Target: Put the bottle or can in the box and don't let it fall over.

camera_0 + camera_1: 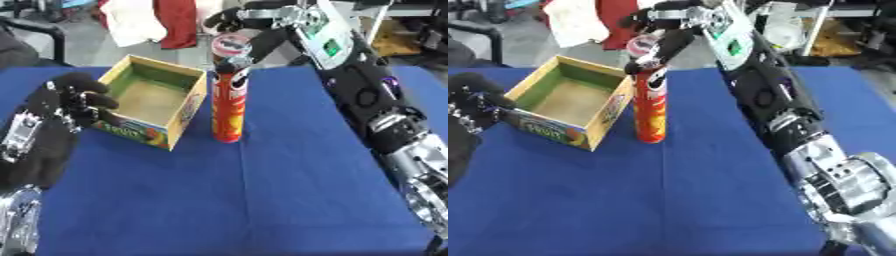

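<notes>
We see a tall red can [228, 105] standing upright on the blue table [262, 190], just beside the right wall of an open cardboard box [150, 100]. Our right hand [249, 42] has its fingers curled around the can's top. Our left hand [70, 102] hovers higher than the box's left wall, fingers curled but gripping nothing. We judge the risk is tipping: gripped so high, the can could swing, clip the box wall and topple.
</notes>
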